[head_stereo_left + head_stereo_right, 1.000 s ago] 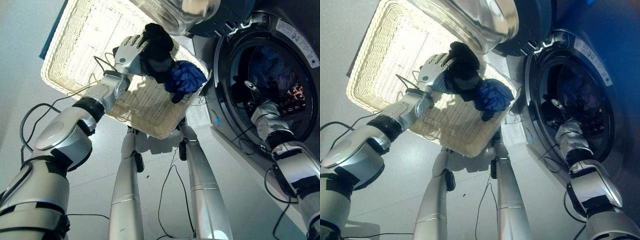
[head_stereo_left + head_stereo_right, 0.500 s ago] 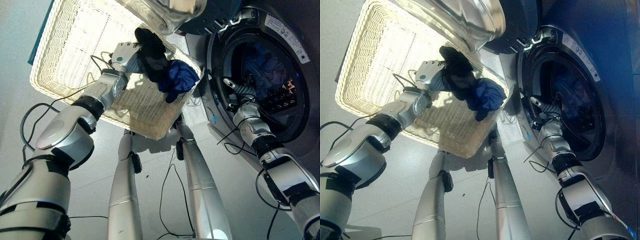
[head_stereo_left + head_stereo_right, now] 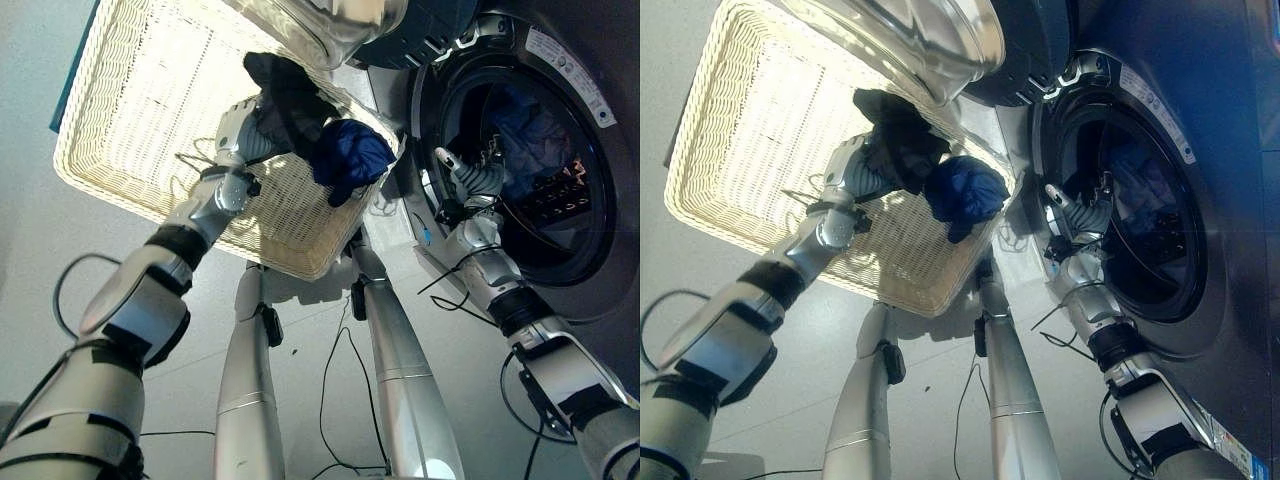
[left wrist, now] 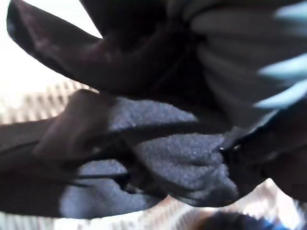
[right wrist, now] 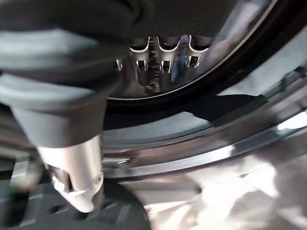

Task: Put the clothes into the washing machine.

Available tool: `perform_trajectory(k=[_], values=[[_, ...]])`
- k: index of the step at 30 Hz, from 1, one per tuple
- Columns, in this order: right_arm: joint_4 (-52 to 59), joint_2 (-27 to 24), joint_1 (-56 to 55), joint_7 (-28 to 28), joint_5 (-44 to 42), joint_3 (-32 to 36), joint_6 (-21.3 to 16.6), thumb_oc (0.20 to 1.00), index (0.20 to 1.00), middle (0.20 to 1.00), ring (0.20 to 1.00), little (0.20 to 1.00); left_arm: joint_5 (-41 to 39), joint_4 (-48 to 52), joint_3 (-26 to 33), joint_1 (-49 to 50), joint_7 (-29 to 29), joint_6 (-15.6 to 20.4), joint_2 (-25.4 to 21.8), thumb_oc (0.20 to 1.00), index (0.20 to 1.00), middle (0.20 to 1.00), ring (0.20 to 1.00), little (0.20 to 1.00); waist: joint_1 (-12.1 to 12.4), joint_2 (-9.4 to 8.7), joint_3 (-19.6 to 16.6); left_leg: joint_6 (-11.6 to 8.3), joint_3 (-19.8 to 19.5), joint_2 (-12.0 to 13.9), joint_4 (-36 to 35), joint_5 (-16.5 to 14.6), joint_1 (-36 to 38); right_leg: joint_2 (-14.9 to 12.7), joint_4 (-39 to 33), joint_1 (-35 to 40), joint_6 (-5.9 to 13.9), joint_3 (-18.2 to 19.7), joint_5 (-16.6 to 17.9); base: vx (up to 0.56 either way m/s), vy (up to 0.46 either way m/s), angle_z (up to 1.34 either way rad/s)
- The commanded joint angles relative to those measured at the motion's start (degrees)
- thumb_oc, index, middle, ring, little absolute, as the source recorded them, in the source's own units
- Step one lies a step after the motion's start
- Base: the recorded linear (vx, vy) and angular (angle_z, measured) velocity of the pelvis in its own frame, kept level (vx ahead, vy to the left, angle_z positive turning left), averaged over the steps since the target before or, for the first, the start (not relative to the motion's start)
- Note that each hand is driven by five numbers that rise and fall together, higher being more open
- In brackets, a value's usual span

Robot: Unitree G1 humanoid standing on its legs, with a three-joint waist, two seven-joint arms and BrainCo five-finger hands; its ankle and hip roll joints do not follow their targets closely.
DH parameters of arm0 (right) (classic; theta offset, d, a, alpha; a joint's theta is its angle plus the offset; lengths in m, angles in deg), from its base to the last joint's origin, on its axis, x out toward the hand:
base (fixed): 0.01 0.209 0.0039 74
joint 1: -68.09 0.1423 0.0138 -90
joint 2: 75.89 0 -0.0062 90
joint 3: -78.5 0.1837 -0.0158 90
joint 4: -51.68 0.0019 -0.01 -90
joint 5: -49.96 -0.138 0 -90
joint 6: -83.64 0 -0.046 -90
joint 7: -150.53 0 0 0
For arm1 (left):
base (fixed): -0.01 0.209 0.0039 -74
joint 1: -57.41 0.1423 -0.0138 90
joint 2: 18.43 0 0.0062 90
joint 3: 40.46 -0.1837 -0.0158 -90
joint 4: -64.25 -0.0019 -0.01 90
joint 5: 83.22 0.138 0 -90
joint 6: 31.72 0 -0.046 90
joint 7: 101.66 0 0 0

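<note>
Left eye view shows you the left hand [image 3: 243, 128] curled round a black garment [image 3: 288, 92] over the wicker basket [image 3: 140, 110], with a blue garment [image 3: 349, 155] just beside it at the basket's corner. Your right hand [image 3: 472, 180] sits at the washer's [image 3: 590, 130] open drum mouth, fingers relaxed and holding nothing; blue cloth [image 3: 525, 130] lies inside the drum.
</note>
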Motion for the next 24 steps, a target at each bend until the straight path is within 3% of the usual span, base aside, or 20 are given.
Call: perform_trajectory(k=[1,7,11,15,16,21,24], values=[[8.24,0.17,-3.63,-2.80,8.19,2.90,-2.42,1.000,1.000,1.000,1.000,1.000,-0.53,6.70,5.89,1.23,5.38,8.51,2.67,0.200,0.200,0.200,0.200,0.200,1.71,0.21,-1.14,-2.12,-0.44,-2.99,5.95,-6.56,-0.78,2.09,-9.30,3.93,5.77,-2.66,6.09,0.00,0.000,0.00],[15.93,1.54,-6.20,-2.47,13.93,4.26,-2.25,1.000,1.000,1.000,1.000,1.000,0.04,14.56,10.43,6.43,6.08,12.09,4.71,0.200,0.200,0.200,0.200,0.200,2.37,0.73,-1.14,-1.71,-0.88,-3.30,5.87,-6.62,-0.57,2.00,-8.88,4.30,5.76,-2.89,5.74,0.00,-0.001,0.01],[21.47,2.72,-8.09,8.02,11.65,3.98,-2.72,1.000,1.000,1.000,1.000,1.000,0.25,21.64,13.31,9.85,3.97,14.46,5.68,0.200,0.200,0.200,0.200,0.200,2.85,0.92,-1.14,-1.47,-1.10,-3.45,6.00,-6.45,-0.56,1.82,-8.44,4.40,5.72,-3.15,5.60,0.00,-0.002,0.03],[25.54,2.21,-9.18,20.08,4.08,2.96,0.59,1.000,1.000,1.000,1.000,1.000,0.63,27.19,14.76,12.17,0.26,16.06,5.66,0.200,0.200,0.200,0.200,0.200,3.20,0.88,-1.14,-1.41,-1.24,-3.67,6.12,-6.29,-0.58,1.73,-8.36,4.53,5.62,-3.48,5.66,0.00,0.000,0.00],[27.84,1.81,-9.83,25.35,0.47,2.02,2.54,1.000,1.000,1.000,1.000,1.000,1.71,30.63,15.01,13.30,-1.39,15.88,5.42,0.200,0.200,0.200,0.200,0.200,3.48,0.83,-1.14,-1.42,-1.33,-3.74,6.18,-6.07,-0.53,1.71,-8.25,4.66,5.58,-3.71,5.73,0.00,-0.028,0.04],[31.63,0.15,-11.17,36.11,-10.73,-0.12,5.01,1.000,1.000,1.000,1.000,1.000,3.63,37.70,14.71,16.02,-6.17,16.91,4.32,0.200,0.200,0.200,0.200,0.200,4.10,0.68,-1.14,-1.38,-1.52,-3.89,6.23,-5.60,-0.35,1.70,-8.02,5.01,5.48,-4.36,5.78,0.01,-0.019,0.03],[33.28,-0.60,-11.22,39.15,-14.44,-1.30,5.82,1.000,1.000,1.000,1.000,1.000,6.63,40.36,13.62,16.47,-7.32,16.02,3.42,0.200,0.200,0.200,0.200,0.200,4.37,0.58,-1.14,-1.29,-1.65,-4.00,6.25,-5.44,-0.34,1.63,-7.99,5.07,5.50,-4.69,5.90,0.00,0.000,0.00]])
